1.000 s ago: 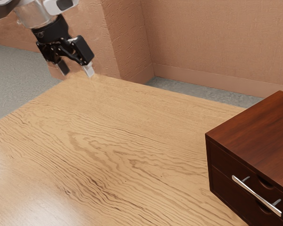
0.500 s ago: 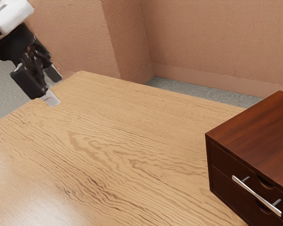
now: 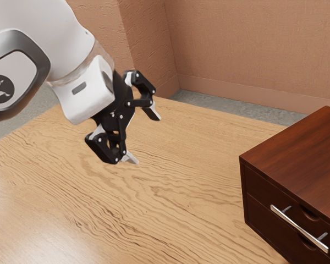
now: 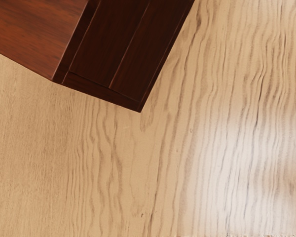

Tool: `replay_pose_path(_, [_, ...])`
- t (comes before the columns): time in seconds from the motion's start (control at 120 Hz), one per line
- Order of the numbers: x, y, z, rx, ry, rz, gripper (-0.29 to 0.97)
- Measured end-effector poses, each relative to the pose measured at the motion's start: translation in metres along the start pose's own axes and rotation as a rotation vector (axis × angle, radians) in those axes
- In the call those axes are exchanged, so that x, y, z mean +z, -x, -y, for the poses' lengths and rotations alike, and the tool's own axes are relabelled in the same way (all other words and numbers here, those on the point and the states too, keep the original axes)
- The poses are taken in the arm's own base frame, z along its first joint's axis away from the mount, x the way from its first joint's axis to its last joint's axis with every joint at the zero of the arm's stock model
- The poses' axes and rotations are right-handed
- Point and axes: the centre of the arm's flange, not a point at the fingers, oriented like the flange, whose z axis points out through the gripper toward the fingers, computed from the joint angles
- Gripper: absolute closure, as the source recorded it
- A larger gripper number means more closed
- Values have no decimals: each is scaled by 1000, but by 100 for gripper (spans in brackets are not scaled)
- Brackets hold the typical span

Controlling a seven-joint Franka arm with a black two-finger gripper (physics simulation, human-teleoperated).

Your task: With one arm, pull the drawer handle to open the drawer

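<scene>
A dark wooden drawer cabinet (image 3: 302,165) stands on the table at the exterior view's lower right. Its front holds two drawers, and a silver bar handle (image 3: 298,228) runs across the upper drawer front. The drawer fronts sit flush with the cabinet. My gripper (image 3: 143,137) hangs above the table's middle, well to the left of the cabinet, with its black fingers spread wide and nothing between them. In the wrist view the cabinet (image 4: 89,44) lies ahead of my hand on the wood-grain tabletop.
The light wooden table (image 3: 154,181) stretches between my gripper and the cabinet. Pink-brown walls (image 3: 242,44) rise behind the table, with a corner pillar (image 3: 143,44) and grey floor (image 3: 16,88) at the back left.
My arm has swung from the far upper left to over the table's middle, closer to the cabinet. The hand has turned and the fingers now stand wider apart.
</scene>
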Motion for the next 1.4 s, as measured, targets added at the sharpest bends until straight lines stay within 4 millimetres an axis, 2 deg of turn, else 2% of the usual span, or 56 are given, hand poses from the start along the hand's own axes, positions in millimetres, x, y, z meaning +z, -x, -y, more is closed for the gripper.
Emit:
replay_pose_path(0.142, [14, -2, 0, 78, -20, 5, 1])
replay_pose_path(0.242, [22, -24, -6, 149, -25, -51, 3])
replay_pose_path(0.375, [61, -53, 0, 209, 13, -139, 7])
replay_pose_path(0.442, [72, -70, -1, 245, 11, -168, 9])
replay_pose_path(0.517, [95, -93, 1, 289, 21, -190, 11])
replay_pose_path(0.608, [115, -106, 4, 319, 20, -207, 14])
replay_pose_path(0.9, [118, -136, -4, 407, -44, -245, 21])
replay_pose_path(0.983, [124, -146, -8, 422, -43, -253, 22])
replay_pose_path(1.217, [140, -148, -5, 414, -40, -257, 25])
replay_pose_path(1.4, [141, -152, -8, 408, -43, -261, 28])
